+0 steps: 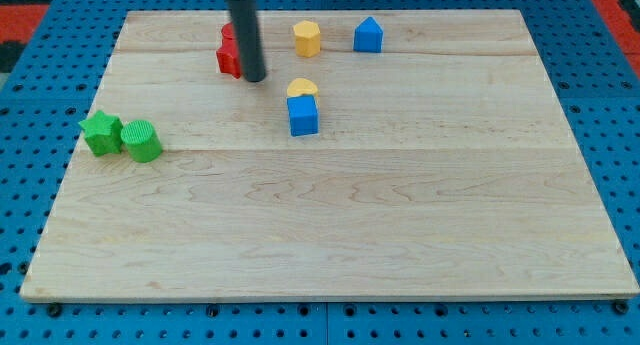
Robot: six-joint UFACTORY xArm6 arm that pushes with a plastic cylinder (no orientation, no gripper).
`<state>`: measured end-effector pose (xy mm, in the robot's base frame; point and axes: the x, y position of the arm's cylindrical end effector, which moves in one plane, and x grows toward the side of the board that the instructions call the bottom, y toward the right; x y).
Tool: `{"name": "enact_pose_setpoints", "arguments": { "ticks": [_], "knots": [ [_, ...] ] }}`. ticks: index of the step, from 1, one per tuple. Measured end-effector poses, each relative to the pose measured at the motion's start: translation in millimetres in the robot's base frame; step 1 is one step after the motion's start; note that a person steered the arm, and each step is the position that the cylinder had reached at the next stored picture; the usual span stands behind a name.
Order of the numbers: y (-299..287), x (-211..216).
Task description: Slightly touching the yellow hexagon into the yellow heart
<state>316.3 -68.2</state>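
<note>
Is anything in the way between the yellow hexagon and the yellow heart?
No. The board is bare between the yellow hexagon and the yellow heart below it. The blue cube sits beyond the heart. My tip stands left of both, by the red blocks.

Wooden board [330,225] carries: red block [229,57], yellow hexagon [307,38], yellow heart [302,87], two blue blocks [303,115], two green [102,133].

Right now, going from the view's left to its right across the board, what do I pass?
Green star → green cylinder → red block → my tip → yellow hexagon → blue triangular block. The yellow heart and blue cube overlap the hexagon's span, so I leave them out.
</note>
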Motion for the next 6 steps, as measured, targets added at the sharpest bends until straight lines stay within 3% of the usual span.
{"name": "enact_pose_setpoints", "arguments": {
  "ticks": [1,4,5,6],
  "knots": [
    [18,0],
    [-3,-111],
    [50,-91],
    [67,-29]
  ]
}}
